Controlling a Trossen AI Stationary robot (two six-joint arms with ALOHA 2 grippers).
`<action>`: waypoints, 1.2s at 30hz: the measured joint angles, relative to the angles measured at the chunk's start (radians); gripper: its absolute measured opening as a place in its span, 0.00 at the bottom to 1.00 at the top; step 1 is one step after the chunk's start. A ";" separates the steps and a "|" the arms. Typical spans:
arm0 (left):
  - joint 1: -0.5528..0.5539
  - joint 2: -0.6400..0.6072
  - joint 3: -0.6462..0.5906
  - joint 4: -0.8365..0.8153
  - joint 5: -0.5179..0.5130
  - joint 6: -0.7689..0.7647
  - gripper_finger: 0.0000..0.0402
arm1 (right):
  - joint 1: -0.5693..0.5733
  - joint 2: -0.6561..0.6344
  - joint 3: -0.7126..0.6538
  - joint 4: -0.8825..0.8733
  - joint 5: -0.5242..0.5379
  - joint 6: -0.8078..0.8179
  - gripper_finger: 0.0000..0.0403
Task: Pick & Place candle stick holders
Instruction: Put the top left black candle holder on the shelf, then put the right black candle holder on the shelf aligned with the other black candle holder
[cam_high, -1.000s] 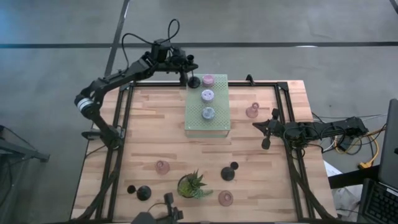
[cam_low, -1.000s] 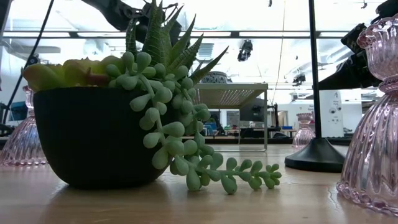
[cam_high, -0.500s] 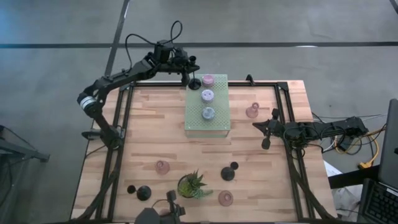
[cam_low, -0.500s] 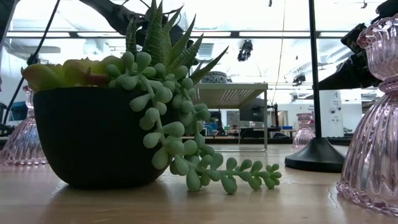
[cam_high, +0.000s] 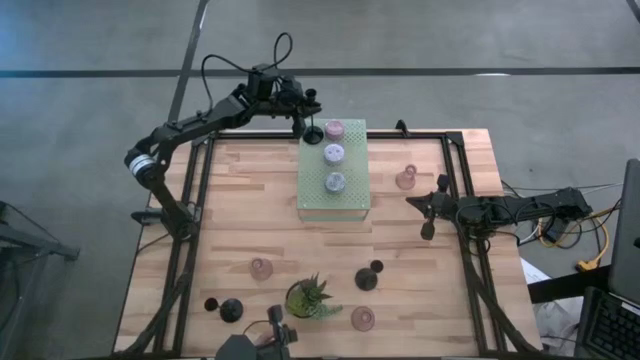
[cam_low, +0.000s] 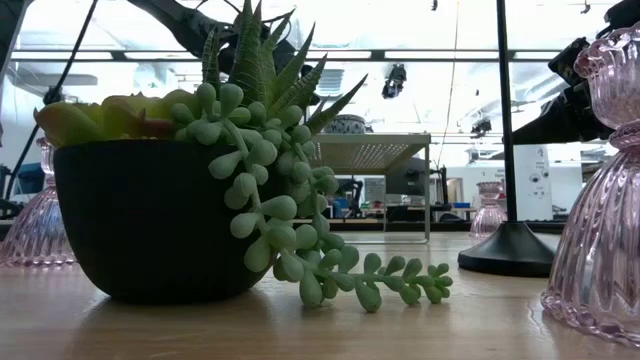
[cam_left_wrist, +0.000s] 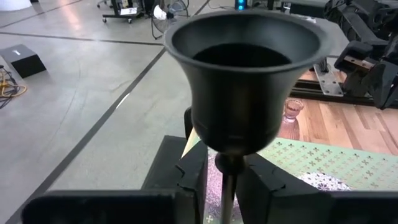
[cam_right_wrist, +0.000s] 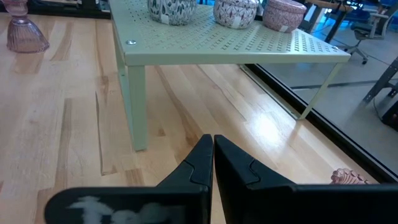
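A black candle stick holder (cam_left_wrist: 242, 74) stands upright with its round base on the far left corner of the pale green box (cam_high: 352, 200). My left gripper (cam_left_wrist: 225, 171) is level at its thin stem (cam_left_wrist: 227, 186), one finger on each side, slightly open, with a narrow gap showing on both sides. In the high view this holder (cam_high: 313, 131) sits just past my left gripper (cam_high: 304, 120). Three squat holders (cam_high: 333, 153) stand in a row on the box. My right gripper (cam_right_wrist: 213, 155) hangs shut and empty near the table's right edge (cam_high: 428, 228).
Pink glass holders (cam_high: 405, 179) (cam_high: 261, 268) (cam_high: 362, 318) and black holders (cam_high: 368, 277) (cam_high: 231, 309) stand scattered on the wooden table. A spiky potted plant (cam_high: 310, 297) sits at the near edge and blocks much of the low view (cam_low: 150, 215).
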 joint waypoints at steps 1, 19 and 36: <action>0.000 0.000 0.000 0.000 0.000 0.000 0.20 | 0.000 0.000 0.000 0.000 0.000 0.000 0.02; 0.000 -0.134 0.000 -0.366 -0.162 0.079 0.59 | 0.000 0.000 0.000 0.000 0.000 0.000 0.02; -0.103 -0.672 -0.020 -1.031 -0.002 0.077 0.57 | 0.000 0.000 0.000 0.000 0.000 0.000 0.02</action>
